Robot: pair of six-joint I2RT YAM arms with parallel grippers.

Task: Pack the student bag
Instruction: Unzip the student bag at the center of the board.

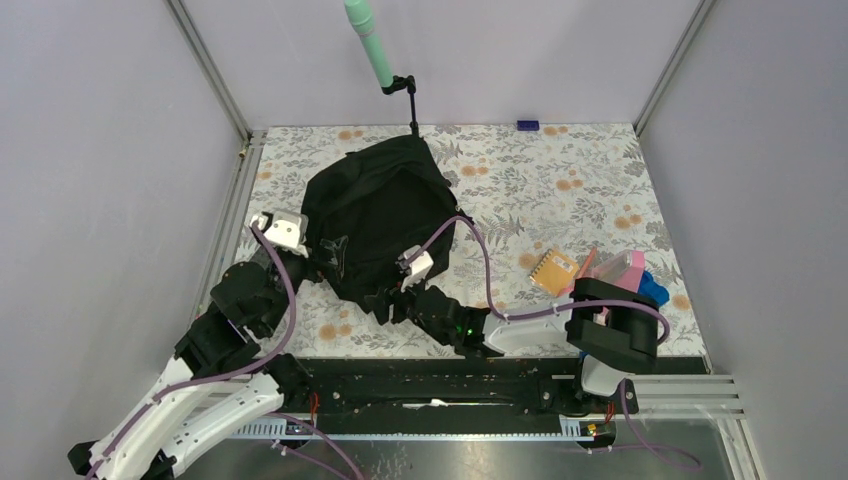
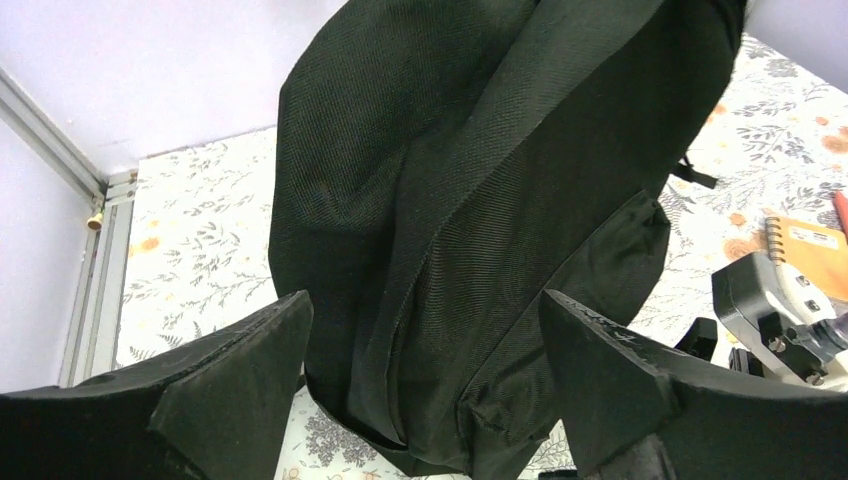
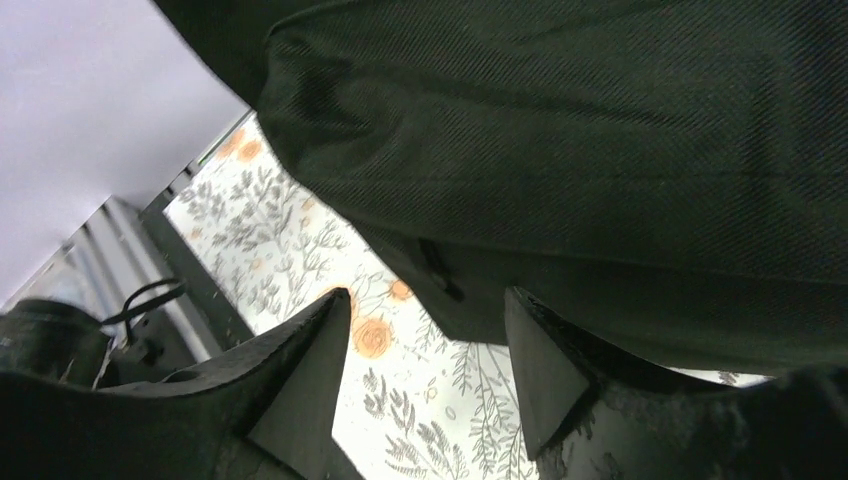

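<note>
The student bag is a large black fabric backpack lying on the floral table, left of centre. No opening or grey lining shows. My left gripper is open at the bag's near left edge. In the left wrist view the bag fills the middle of the frame and its near end lies between the spread fingers of the left gripper, not pinched. My right gripper is open and empty at the bag's near edge. In the right wrist view the bag hangs just beyond the right gripper, above bare table.
An orange spiral notebook, a pink item and a blue item lie at the right, near the right arm's base. A green rod on a black stand rises behind the bag. A small blue object lies by the back wall.
</note>
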